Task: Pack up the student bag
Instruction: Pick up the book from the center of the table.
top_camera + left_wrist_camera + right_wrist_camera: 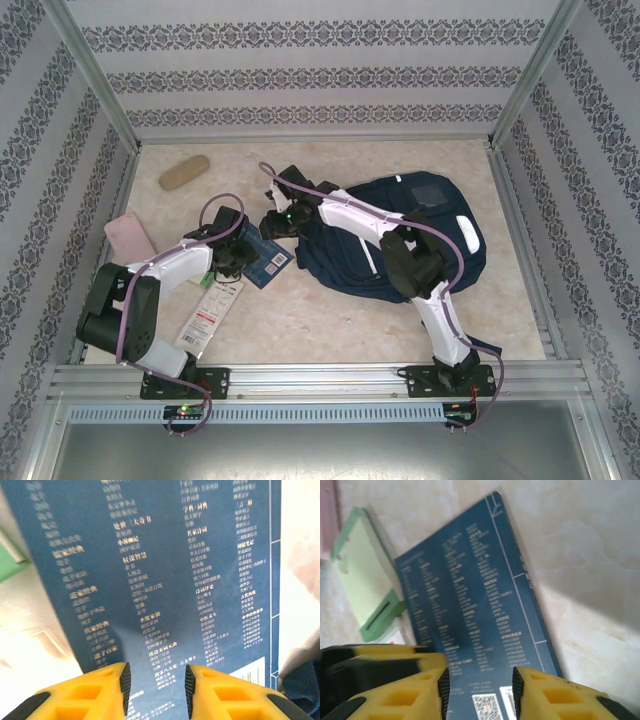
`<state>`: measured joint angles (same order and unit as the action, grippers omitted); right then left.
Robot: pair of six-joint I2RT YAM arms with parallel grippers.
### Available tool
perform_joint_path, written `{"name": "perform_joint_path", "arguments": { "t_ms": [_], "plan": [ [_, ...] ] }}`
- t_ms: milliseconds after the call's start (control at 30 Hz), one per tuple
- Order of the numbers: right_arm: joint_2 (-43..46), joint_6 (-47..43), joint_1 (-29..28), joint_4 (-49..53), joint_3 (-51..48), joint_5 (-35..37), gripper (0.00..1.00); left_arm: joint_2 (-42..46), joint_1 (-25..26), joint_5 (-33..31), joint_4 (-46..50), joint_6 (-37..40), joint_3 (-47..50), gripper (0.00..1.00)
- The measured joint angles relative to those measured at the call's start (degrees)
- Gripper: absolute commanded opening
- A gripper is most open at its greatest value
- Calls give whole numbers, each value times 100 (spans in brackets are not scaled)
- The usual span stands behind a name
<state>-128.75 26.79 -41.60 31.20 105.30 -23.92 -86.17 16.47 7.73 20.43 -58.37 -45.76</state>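
**Top ext.** Student bag (345, 265) lies centre-right of frame on tabletop (330, 330). Its long axis runs approx lower left to upper right, and the R arm stretches across it. Can't tell if its mouth is open. Blue book (265, 265) lies flat just left of the bag's lower-left end. L pincer (238, 255) sits at the book's left side, R pincer (272, 218) just above the book in frame. Pink item (130, 235) is far left, tan oblong (185, 172) upper left, white tag card (205, 315) lower left by the L arm.

**L wrist.** L pincer (155, 685) is moderately spread w/ nothing clamped. Blue book (175, 580) runs up frame from between the fingers. Navy bag fabric shows in the lower right corner. Green pad (10, 562) is at the left edge.

**R wrist.** R pincer (480, 687) is also at medium gap and empty. Blue book (470, 605) runs diag from bottom centre to top centre, w/ the green pad beside it on the left.

**Read.** The book is prob the next item in. In the top view the bag lies to the right of both pincers. R arm is nearer the bag, L nearer the book's outer edge. The book is flat, so an edge needs lifting first.
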Motion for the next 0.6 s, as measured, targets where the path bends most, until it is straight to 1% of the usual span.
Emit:
{"name": "perform_joint_path", "arguments": {
  "t_ms": [100,200,333,400,500,600],
  "plan": [
    [-282,-70,-31,149,153,74,48,94,-61,-127,146,22,0,35],
    [-479,-155,-31,275,269,234,50,-61,-157,-138,170,59,2,33],
    [-592,-280,-52,470,472,448,51,-232,-173,-133,131,74,15,32],
    [-706,-341,-57,573,697,498,51,-262,-188,-118,103,87,15,29],
    [-918,-455,-66,658,949,511,53,-319,-188,-90,-7,109,13,25],
    [-1043,-540,-61,748,1045,476,55,-354,-197,-90,-44,111,9,23]
  ]
}}
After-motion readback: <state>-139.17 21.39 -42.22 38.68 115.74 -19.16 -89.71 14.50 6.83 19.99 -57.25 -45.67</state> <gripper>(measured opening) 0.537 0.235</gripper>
